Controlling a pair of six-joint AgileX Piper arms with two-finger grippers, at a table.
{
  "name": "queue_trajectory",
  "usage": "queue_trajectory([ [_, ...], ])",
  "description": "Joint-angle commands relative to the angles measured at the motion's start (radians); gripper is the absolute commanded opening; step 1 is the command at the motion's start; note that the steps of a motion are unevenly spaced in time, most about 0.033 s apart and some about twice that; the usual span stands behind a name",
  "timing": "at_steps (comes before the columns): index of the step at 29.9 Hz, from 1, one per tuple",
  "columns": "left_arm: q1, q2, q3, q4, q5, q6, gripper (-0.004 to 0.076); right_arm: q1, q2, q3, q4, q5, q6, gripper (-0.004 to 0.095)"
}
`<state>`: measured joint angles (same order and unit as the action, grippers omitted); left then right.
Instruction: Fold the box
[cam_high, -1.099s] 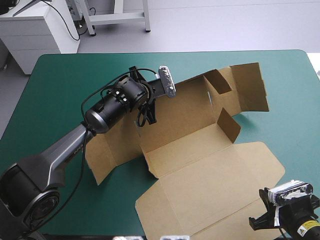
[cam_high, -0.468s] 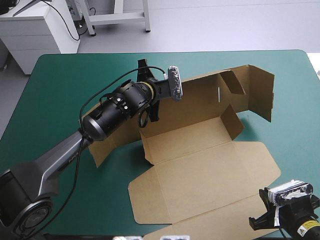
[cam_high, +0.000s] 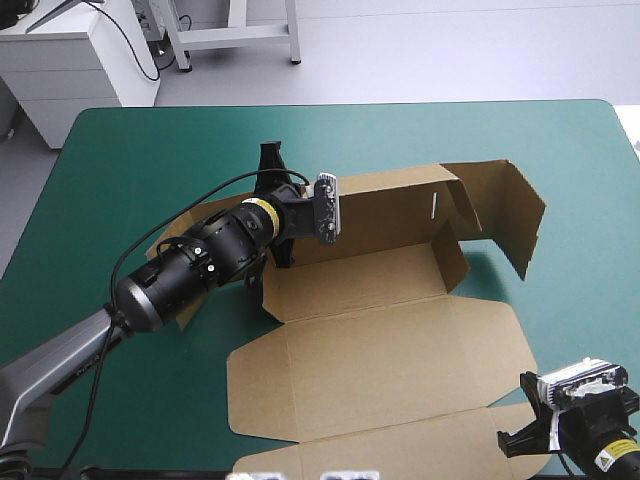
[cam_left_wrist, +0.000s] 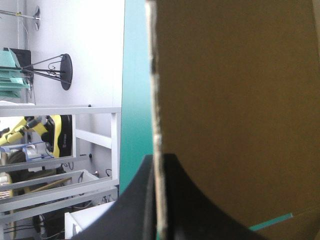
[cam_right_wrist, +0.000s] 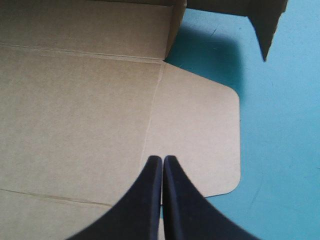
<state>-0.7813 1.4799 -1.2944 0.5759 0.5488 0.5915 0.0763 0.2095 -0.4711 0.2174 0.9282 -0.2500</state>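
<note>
Partly raised, the brown box (cam_high: 380, 350) sits right of the tabletop's (cam_high: 130, 150) middle.
Left tool (cam_left_wrist: 156, 167) clamps the back wall's top edge, upright; lid flat toward the near edge. Right tool (cam_right_wrist: 162, 162), clenched empty, hovers over the lid's rounded corner flap, bare teal-green cover (cam_right_wrist: 280, 125) beside it.

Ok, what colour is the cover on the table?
The cover is plain teal-green, no pattern; the high view shows it best.
</note>
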Motion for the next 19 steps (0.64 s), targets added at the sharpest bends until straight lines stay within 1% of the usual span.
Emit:
queue_trajectory([
  [1,-0.006,-0.064,0.032,0.066,-0.148,-0.012,-0.0009,0.002,0.016,-0.029,0.019,-0.061,-0.003,-0.0020],
  [4,-0.006,-0.076,0.077,0.098,-0.219,-0.012,-0.0009,0.002,0.016,-0.029,0.019,-0.061,-0.003,-0.0020],
  [9,-0.006,-0.082,0.140,0.105,-0.293,-0.010,-0.0009,0.002,0.016,-0.029,0.019,-0.059,-0.003,-0.0020],
  [11,-0.006,-0.082,0.166,0.142,-0.313,-0.010,-0.0009,0.002,0.016,-0.029,0.017,-0.059,-0.003,-0.0020],
  [15,-0.006,-0.082,0.192,0.152,-0.316,-0.031,-0.0009,0.002,0.016,-0.029,0.015,-0.059,-0.012,-0.0020],
  [19,-0.006,-0.082,0.192,0.156,-0.312,-0.052,-0.0009,0.002,0.016,-0.029,0.015,-0.061,-0.082,-0.0020],
])
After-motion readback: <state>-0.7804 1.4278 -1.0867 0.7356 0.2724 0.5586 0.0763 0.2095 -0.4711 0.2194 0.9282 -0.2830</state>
